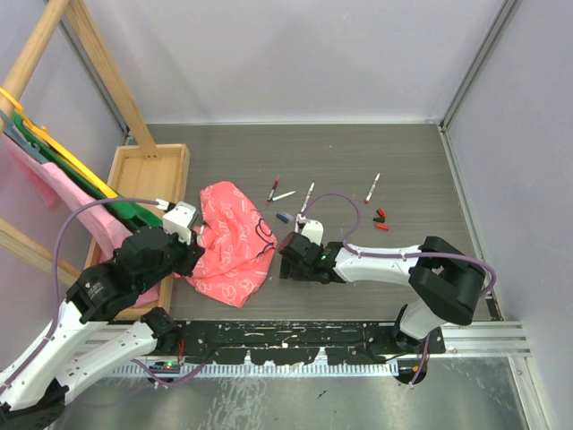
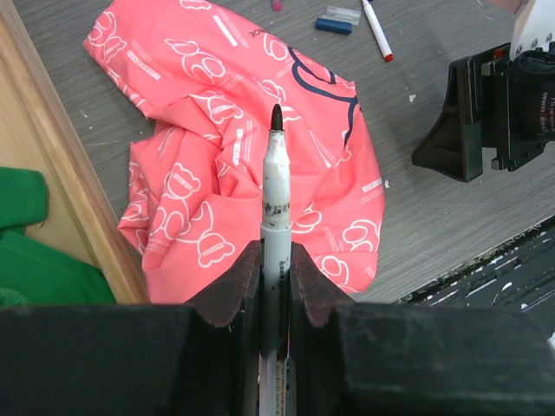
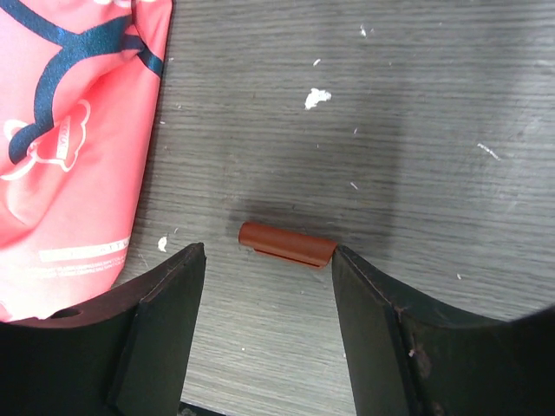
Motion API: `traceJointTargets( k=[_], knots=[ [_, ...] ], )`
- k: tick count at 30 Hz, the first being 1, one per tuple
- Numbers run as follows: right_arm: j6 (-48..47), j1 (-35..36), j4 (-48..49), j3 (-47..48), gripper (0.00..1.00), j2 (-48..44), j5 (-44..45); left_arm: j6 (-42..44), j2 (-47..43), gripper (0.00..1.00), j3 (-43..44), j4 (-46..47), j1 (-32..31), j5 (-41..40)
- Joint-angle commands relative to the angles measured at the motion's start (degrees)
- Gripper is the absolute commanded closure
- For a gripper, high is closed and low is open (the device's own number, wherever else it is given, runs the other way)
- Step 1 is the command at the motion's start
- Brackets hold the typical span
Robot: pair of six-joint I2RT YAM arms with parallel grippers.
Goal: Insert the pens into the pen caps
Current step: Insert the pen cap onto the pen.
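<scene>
Starting over on the left, there's a wooden tray with some green fabric in it, sitting off to the left of the left gripper. That gripper is clamped nearly all the way shut on a pen. The white barrel is pinched between the two pads, and the uncapped black tip sticks straight out past the fingertips. Right below that tip is the crumpled pink cloth, spread on the table. From where I'm standing the pen looks like it's held above the cloth, but I honestly can't tell if it touches.

Moving over, the right gripper is down low over the table, just to the right of the cloth's edge. Its jaws are parted pretty wide and aren't gripping anything. A small brownish-red cap lies flat on the table, crosswise, just in front of the gap between the fingertips. One end is right up against the tip of the right-hand finger, and I can't say whether it actually touches. The other end is well off the left-hand finger.

Past the right gripper's fingertips, further out on the table, are the loose pens, four by my count, scattered, with two of them right next to each other. A blue cap lies between them and the gripper. Off to that gripper's right are the red and dark caps, close together.
</scene>
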Motion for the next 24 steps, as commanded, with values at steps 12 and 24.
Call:
traceJointTargets(
  k=[12,24],
  knots=[
    [-3.41,-1.82,-1.91,2.7,0.33,2.36,3.69,0.04,-0.12,1.0,0.0,1.72,0.22,-0.17],
    [-1.09,2.24,-3.29,1.79,0.33,0.01,2.43,0.21,0.11,1.0,0.04,1.76,0.22,-0.01]
  ],
)
